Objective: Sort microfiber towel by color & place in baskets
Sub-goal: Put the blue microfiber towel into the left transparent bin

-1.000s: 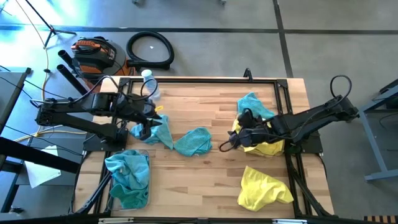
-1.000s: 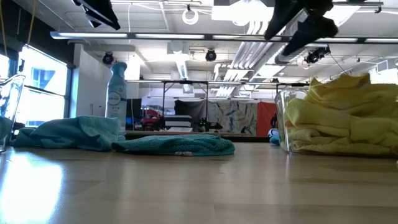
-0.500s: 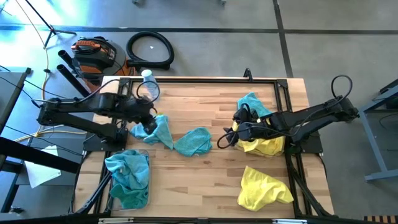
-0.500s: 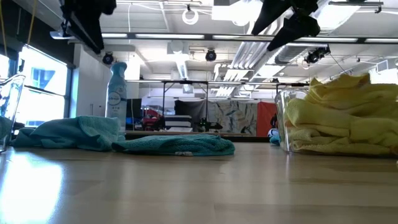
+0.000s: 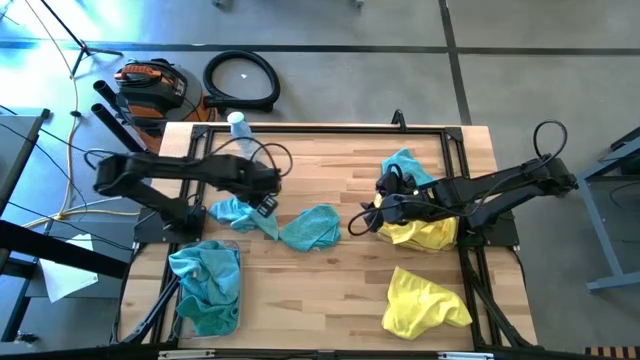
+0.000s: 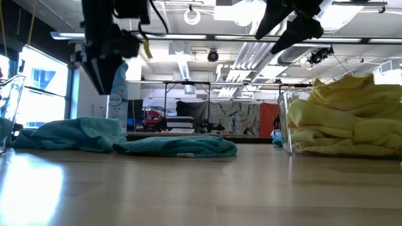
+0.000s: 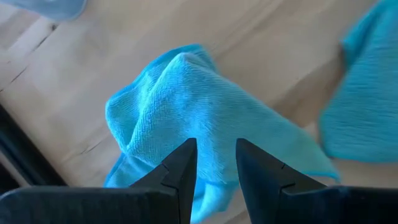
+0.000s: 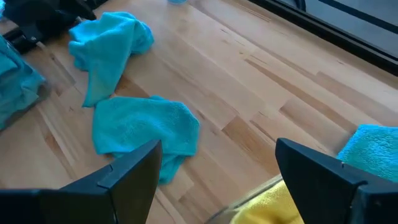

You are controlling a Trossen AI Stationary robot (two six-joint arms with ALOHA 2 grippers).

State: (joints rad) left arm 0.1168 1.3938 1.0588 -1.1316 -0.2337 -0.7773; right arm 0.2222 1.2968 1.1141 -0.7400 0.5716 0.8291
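High view shows the left gripper (image 5: 268, 190) now out over the crumpled teal cloth (image 5: 243, 212) at the left of the table, where half a second ago it hung higher; its fingers (image 7: 183, 163) stand a little apart with nothing between them, pointing straight down at that cloth (image 7: 193, 112); I judge the arm has lined itself up for a pick, and the next step is to drop and pinch.

A second teal cloth (image 5: 311, 227) lies just to the right of the first, flat on the wood; the near-left basket (image 5: 232, 247) already holds a heap of teal cloths; the right basket (image 5: 455, 243) holds yellow ones, and one teal cloth (image 5: 408, 167) lies at its far side; a loose yellow cloth (image 5: 422, 303) waits on the table near the right edge.

The right gripper (image 5: 362, 224) has barely shifted; it hangs wide open and empty just left of the yellow basket, facing the teal cloths (image 8: 140, 127) in the middle.

So sorting is partly done; two teal cloths in the middle, the stray teal one and the loose yellow one remain.
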